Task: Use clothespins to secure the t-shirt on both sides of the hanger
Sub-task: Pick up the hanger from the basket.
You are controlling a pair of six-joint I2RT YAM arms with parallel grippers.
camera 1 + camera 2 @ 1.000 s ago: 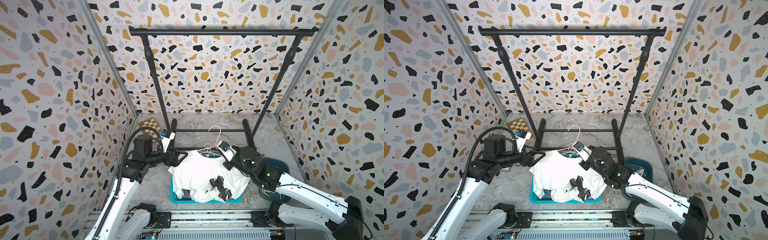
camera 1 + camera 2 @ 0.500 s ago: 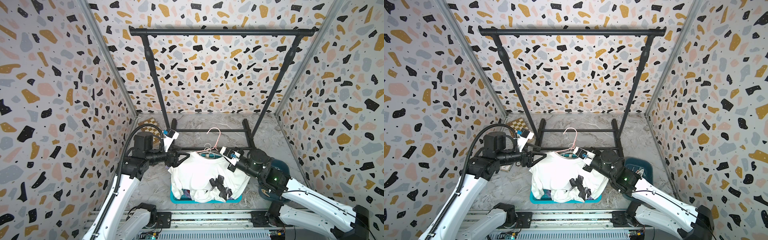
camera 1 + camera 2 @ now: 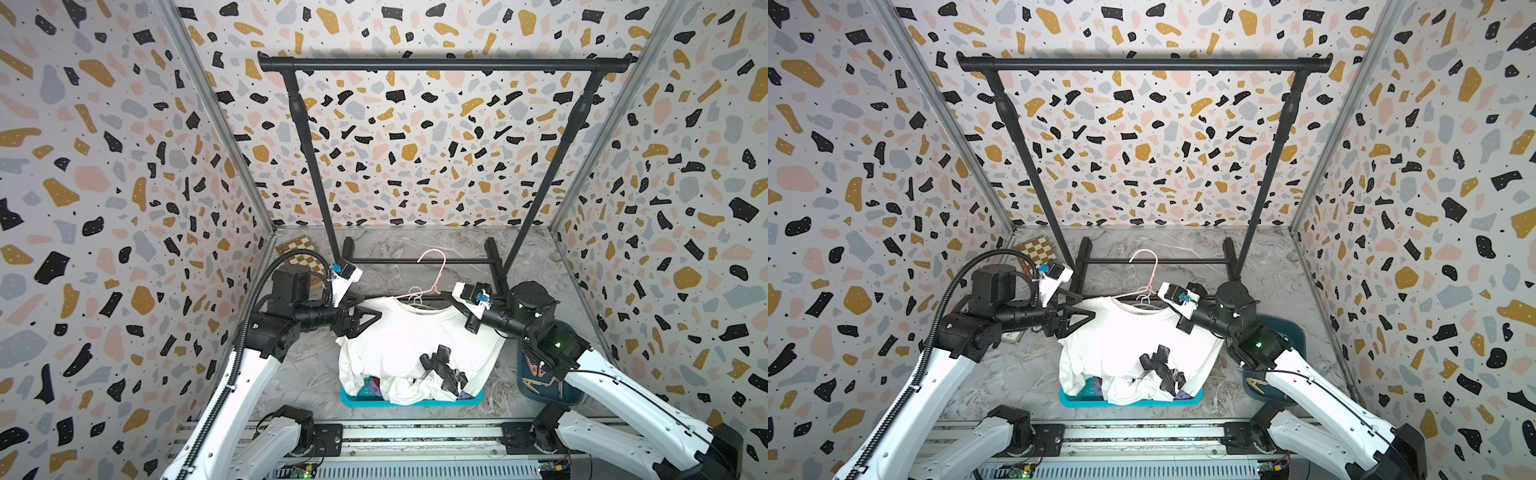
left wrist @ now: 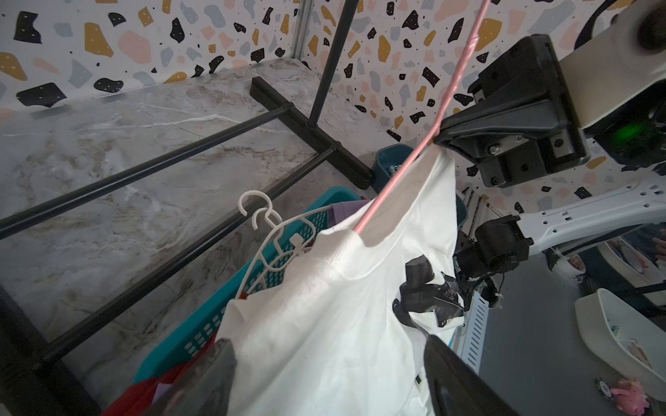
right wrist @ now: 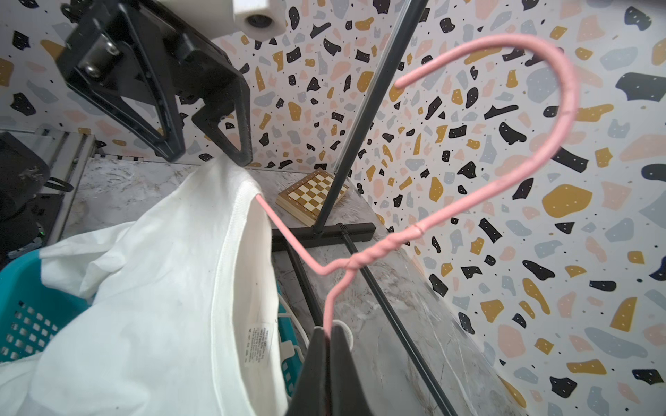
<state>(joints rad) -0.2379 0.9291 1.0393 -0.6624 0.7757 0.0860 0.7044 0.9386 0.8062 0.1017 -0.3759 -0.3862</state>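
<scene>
Hanging on the pink wire hanger (image 3: 436, 270), the white t-shirt (image 3: 415, 336) is held up between the two arms above a teal basket (image 3: 353, 401), its lower part slumped into the basket; the clothespins (image 3: 1254, 383), tan and peach as far as I can see, lie in a dark teal bin (image 3: 575, 401) on the desk (image 3: 307, 374) under the right arm, well apart from the shirt; the right gripper (image 5: 329, 333) has its jaws pressed together on the hanger wire beside the collar; the left gripper (image 5: 207, 156) stands at the opposite shoulder with its jaws spread wide, the shoulder cloth between them and touching one tip; a small sewn label (image 5: 257, 342) inside the collar carries lines of print too fine to read; the black print (image 3: 442, 368) on the chest shows no letters I can make out; white plastic hangers (image 4: 270, 230) rest in the basket behind the shirt; a black rack (image 3: 444, 64) stands at the back, a chessboard (image 3: 297, 249) on the desk near the left arm.
</scene>
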